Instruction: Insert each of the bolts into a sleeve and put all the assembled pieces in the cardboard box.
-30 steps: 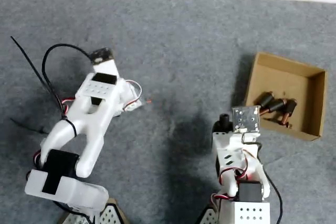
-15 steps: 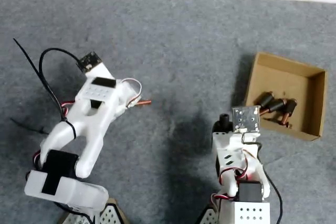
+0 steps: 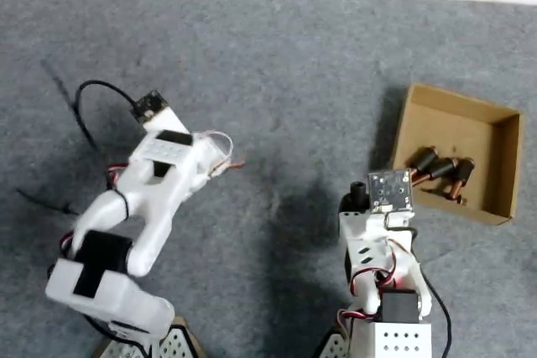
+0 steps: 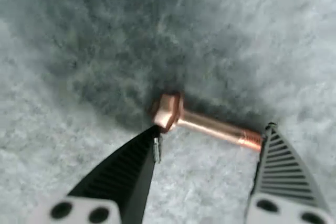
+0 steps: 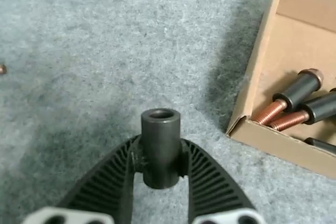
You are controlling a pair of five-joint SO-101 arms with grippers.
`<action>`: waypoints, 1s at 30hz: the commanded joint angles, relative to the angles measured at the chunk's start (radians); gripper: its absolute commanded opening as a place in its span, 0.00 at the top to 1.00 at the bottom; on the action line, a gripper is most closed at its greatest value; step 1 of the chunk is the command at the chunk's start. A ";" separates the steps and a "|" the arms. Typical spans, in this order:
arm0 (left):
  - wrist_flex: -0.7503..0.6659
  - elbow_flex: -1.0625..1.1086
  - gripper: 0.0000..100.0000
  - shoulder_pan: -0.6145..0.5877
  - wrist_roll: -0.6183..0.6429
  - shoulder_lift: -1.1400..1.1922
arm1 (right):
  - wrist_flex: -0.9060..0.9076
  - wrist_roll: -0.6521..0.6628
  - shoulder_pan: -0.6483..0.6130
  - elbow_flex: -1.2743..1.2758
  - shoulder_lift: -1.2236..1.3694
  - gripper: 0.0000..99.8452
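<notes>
A copper bolt [image 4: 210, 125] lies on the grey carpet between the fingers of my left gripper [image 4: 212, 136], which stands open around it. From above, the bolt's tip [image 3: 237, 164] pokes out beside the left arm's wrist. My right gripper [image 5: 160, 157] is shut on an upright black sleeve [image 5: 160, 145], held above the carpet just left of the cardboard box [image 5: 261, 56]. In the high view the sleeve [image 3: 358, 194] shows at the right arm's tip. Inside the box [image 3: 466, 101] lie several assembled bolt-and-sleeve pieces [image 3: 440, 169].
A black cable [image 3: 81, 111] loops off the left arm over the carpet. The two arm bases stand at the near edge. Open grey carpet stretches between the arms and toward the far side, where a white strip borders it.
The left arm has turned its gripper and lowered it a little, over the bolt. The right arm holds still with the sleeve.
</notes>
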 commanded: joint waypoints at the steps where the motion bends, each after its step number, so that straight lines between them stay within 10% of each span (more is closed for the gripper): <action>1: -0.005 -0.091 0.72 0.004 0.015 0.048 | -0.038 0.015 0.007 -0.004 -0.004 1.00; 10: 0.057 -0.159 0.74 -0.025 0.074 0.104 | -0.038 0.017 0.007 -0.005 -0.004 1.00; 17: 0.051 -0.156 1.00 -0.113 0.100 0.104 | -0.038 0.018 0.007 -0.005 -0.004 1.00; 30: 0.052 -0.113 1.00 -0.087 0.028 0.004 | -0.038 0.020 0.005 0.001 -0.004 1.00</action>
